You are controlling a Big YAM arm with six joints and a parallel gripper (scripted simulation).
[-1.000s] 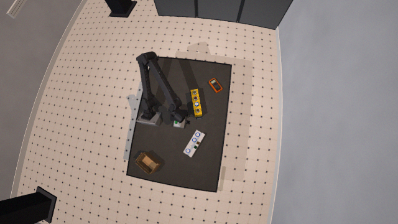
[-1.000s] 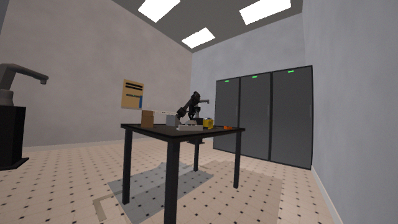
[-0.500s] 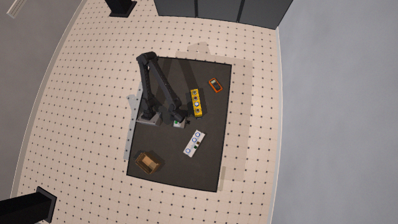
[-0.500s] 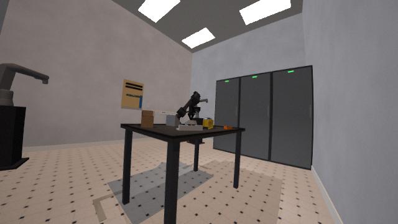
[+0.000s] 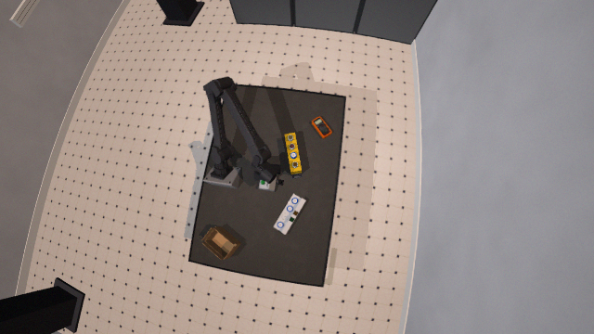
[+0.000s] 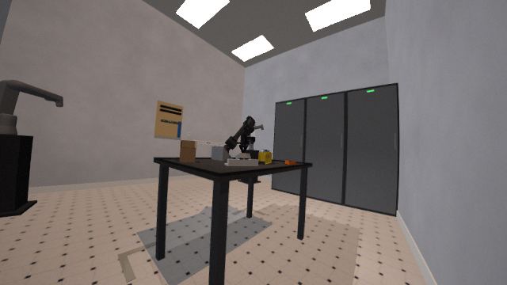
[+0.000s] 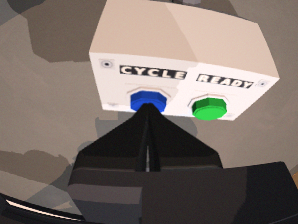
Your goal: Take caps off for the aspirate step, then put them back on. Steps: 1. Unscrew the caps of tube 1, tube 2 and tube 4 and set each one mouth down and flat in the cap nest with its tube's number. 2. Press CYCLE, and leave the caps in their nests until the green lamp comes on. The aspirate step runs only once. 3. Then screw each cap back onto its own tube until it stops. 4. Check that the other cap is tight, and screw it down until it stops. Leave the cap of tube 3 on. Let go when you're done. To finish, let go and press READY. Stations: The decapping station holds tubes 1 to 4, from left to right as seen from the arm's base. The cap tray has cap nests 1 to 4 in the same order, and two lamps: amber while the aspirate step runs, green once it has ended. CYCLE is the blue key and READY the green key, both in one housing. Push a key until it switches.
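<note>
- We're holding the gripper [image 5: 280,182] [image 6: 243,150] [image 7: 148,111] clenched on nothing, tips at the blue CYCLE key [image 7: 146,98].
- We're guessing light, springy travel, so we're favouring its middle, no grabbing.

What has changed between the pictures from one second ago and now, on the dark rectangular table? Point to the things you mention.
Nothing visibly changed in the top and exterior views. The black jointed arm [image 5: 242,122] [image 6: 238,134], the yellow block-shaped decapping station [image 5: 296,171] [image 6: 264,157] and the long white cap tray [image 5: 284,229] [image 6: 242,162] stayed.
</note>
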